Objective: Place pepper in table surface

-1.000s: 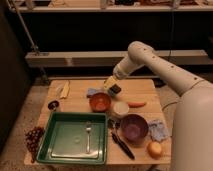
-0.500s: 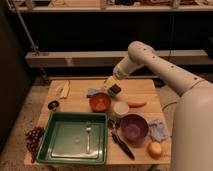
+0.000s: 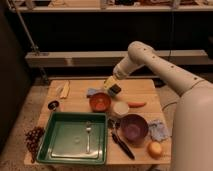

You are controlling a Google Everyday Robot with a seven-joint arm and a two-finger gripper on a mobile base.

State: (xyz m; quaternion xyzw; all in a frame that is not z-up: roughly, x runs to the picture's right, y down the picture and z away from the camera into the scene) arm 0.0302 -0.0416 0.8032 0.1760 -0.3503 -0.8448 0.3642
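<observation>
The pepper (image 3: pixel 136 104) lies flat on the bench (image 3: pixel 142 90), right of centre, just beside a small white bowl (image 3: pixel 120 108). It looks light, firm and smooth, apt to roll; pinch across its thicker middle. The end effector (image 3: pixel 113 86) hangs over the orange bowl (image 3: pixel 100 102) at centre frame, spread wide, holding nothing. The pepper's stem end is hard to make out; the arm (image 3: pixel 165 70) cuts off the bench's right edge

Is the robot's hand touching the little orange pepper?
Apart. In the camera view the gripper hangs by the orange bowl, and bare table surface shows between it and the pepper.
</observation>
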